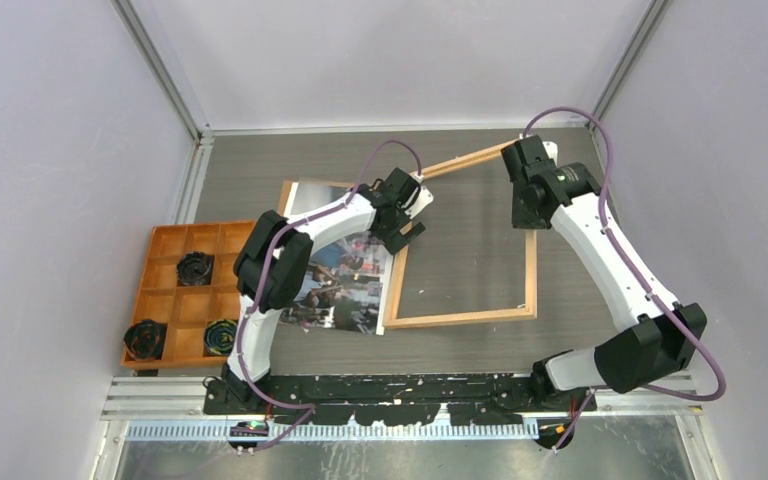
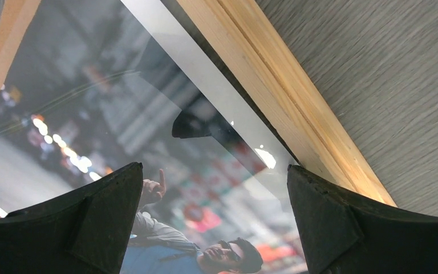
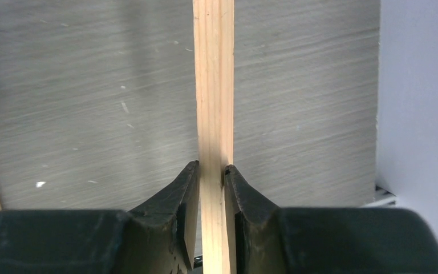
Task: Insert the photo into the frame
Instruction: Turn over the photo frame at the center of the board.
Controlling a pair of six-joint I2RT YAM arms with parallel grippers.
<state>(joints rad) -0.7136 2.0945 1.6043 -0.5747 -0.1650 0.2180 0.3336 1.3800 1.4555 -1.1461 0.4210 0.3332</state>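
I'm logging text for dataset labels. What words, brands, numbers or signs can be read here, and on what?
No text can be read in any view.
On the photo, coloured shapes in the background may be signs, too blurred to read.
On the frame and the orange tray, no marking shows.

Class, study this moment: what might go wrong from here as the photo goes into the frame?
1. The right gripper pinches one thin strip of the frame, so the frame may twist or slip.
2. The open left gripper hovers over the flat photo beside the frame's strip; closing there may crease it or snag the strip.
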